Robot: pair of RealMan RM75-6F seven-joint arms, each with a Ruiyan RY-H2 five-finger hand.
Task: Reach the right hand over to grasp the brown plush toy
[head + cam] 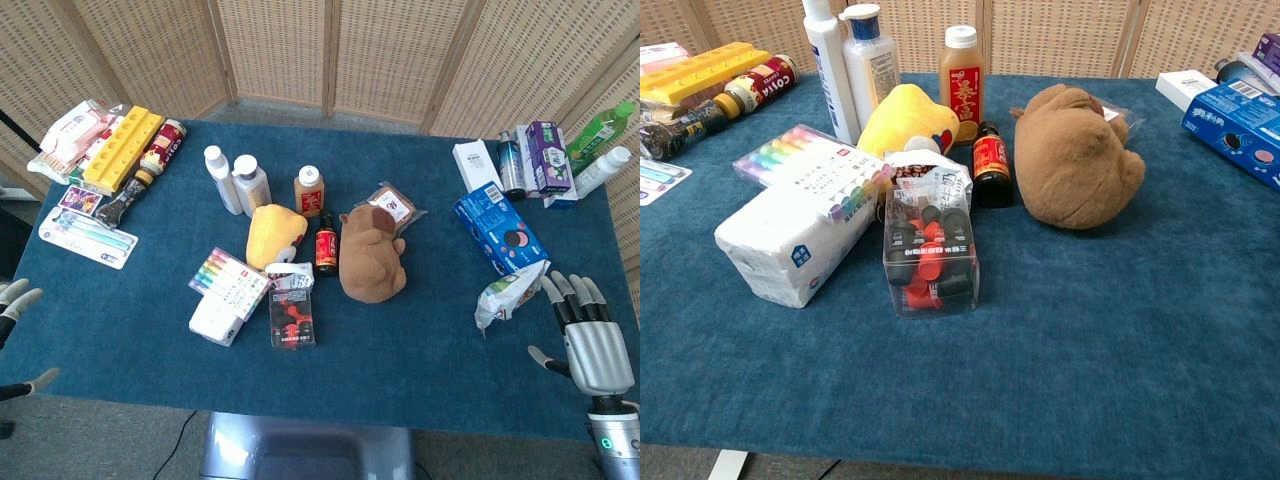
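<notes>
The brown plush toy (371,254) lies on its side near the middle of the blue table (420,340); the chest view shows the brown plush toy (1077,155) at the upper right, untouched. My right hand (585,330) hovers at the table's front right corner, fingers spread and empty, well to the right of the toy. Only the fingertips of my left hand (17,310) show at the left edge, spread apart and holding nothing. Neither hand appears in the chest view.
A small dark bottle (325,243), a yellow plush (273,235) and a clear box of coffee capsules lie left of the toy. A white crumpled bag (508,292) and a blue snack box (500,232) lie between my right hand and the toy.
</notes>
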